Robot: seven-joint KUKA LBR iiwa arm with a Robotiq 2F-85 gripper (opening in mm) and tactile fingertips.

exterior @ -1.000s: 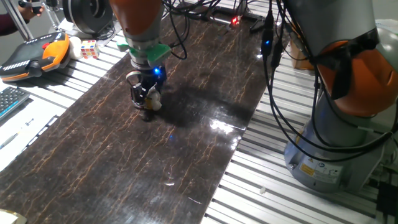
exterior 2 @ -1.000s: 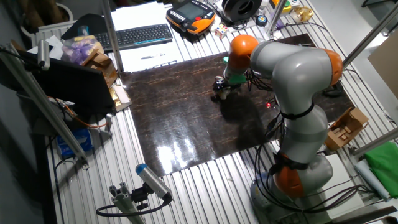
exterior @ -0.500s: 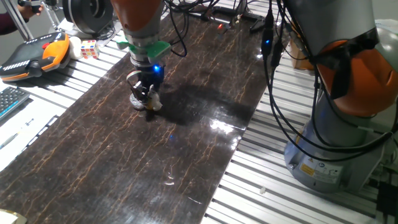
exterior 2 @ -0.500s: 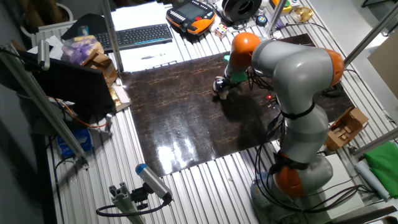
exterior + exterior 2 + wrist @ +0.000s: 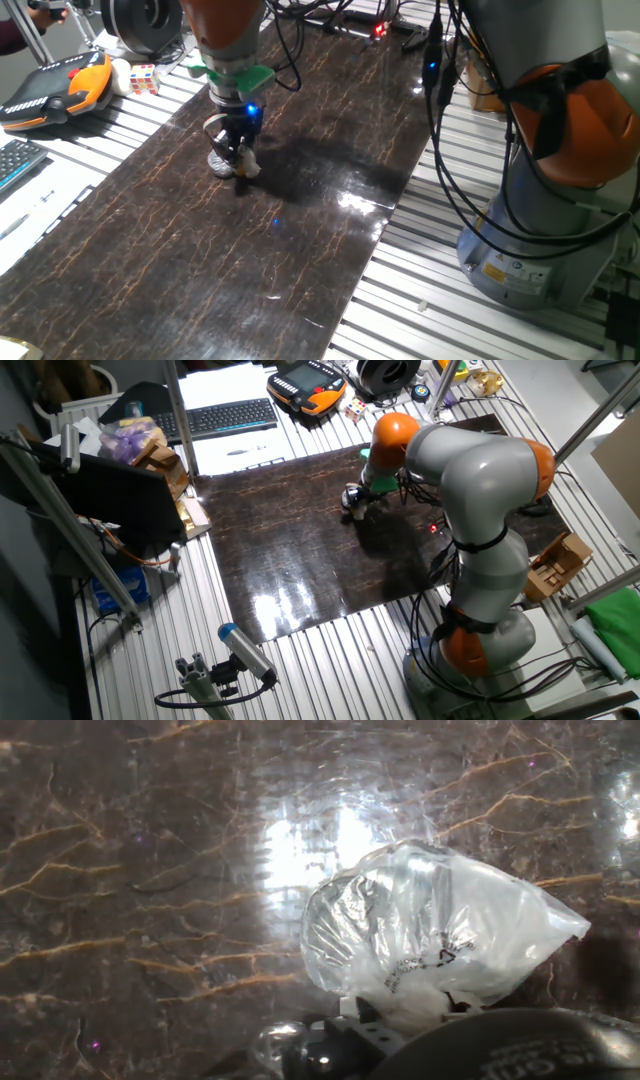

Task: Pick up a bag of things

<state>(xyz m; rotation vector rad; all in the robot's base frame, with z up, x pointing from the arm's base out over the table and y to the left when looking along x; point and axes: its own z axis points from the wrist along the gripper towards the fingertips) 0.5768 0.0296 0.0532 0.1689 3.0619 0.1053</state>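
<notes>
The bag of things (image 5: 430, 935) is wrinkly clear plastic with white bits inside and fills the right middle of the hand view, with the dark marble table (image 5: 120, 920) behind it. My gripper (image 5: 233, 160) is shut on the bag (image 5: 220, 164) and holds it just above the table top. Pale plastic sticks out on both sides of the fingers. In the other fixed view the gripper (image 5: 352, 502) and the bag (image 5: 347, 499) are small, near the far middle of the dark table. The yellow item does not show.
A multicoloured puzzle cube (image 5: 144, 78) and an orange teach pendant (image 5: 55, 88) lie at the far left on the slatted bench. A keyboard (image 5: 230, 417) lies beyond the table. The arm's base (image 5: 530, 250) and hanging cables (image 5: 445, 120) stand at the right.
My gripper has closed on the bag. Nothing else moved.
</notes>
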